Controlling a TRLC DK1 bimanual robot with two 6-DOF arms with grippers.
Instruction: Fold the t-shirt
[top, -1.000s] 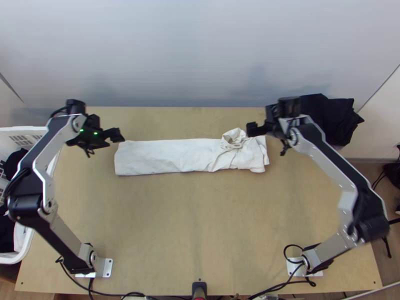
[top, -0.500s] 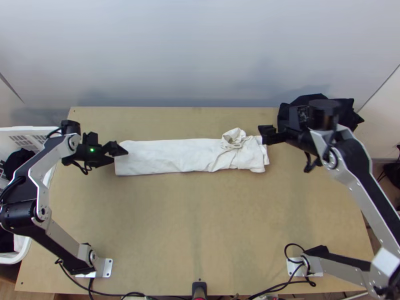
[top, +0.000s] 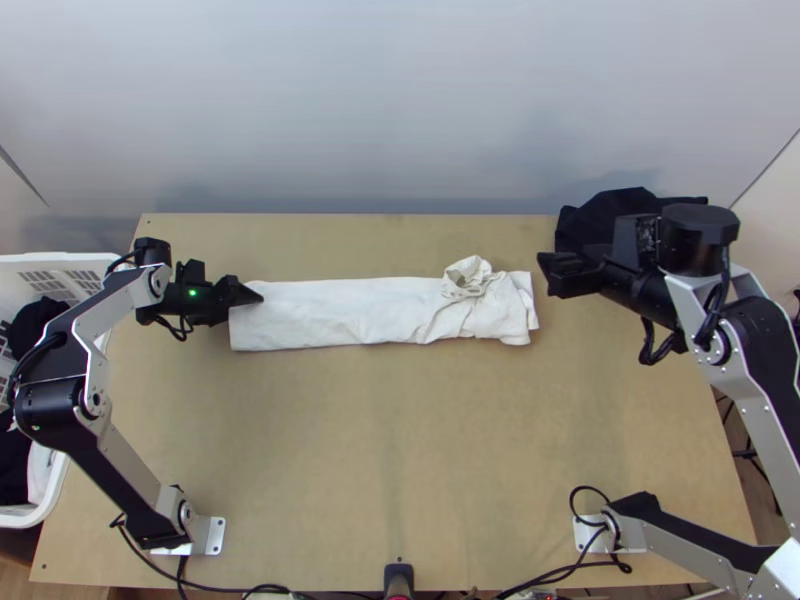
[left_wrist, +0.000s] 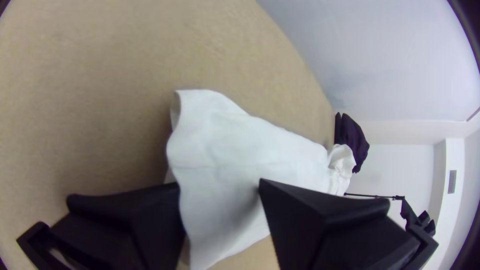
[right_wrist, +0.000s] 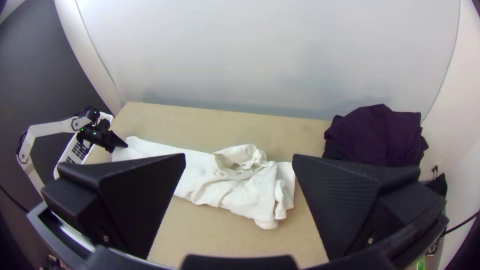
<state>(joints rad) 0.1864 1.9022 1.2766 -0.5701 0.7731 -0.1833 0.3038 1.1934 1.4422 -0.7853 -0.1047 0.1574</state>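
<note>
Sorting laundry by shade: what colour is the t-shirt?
The t-shirt is white, clearest in the top view.

My ribbed black fingers (right_wrist: 345, 205) have small screws (right_wrist: 370, 241). Behind them I see looped cables (top: 648, 352), a green light (top: 193, 293) and silver-grey links (top: 746, 402).

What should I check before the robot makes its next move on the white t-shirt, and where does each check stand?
1. White cloth t-shirt laid in a long strip: ok.
2. Strip smooth throughout: not ok, the right end is bunched and wrinkled.
3. Black left gripper at the strip's left end, jaws open: ok.
4. Black right gripper off the cloth: ok, beyond the right end, jaws apart.
5. Dark fabric pile away from the strip: ok.
6. Hidden layers lying even underneath: cannot tell.
</note>
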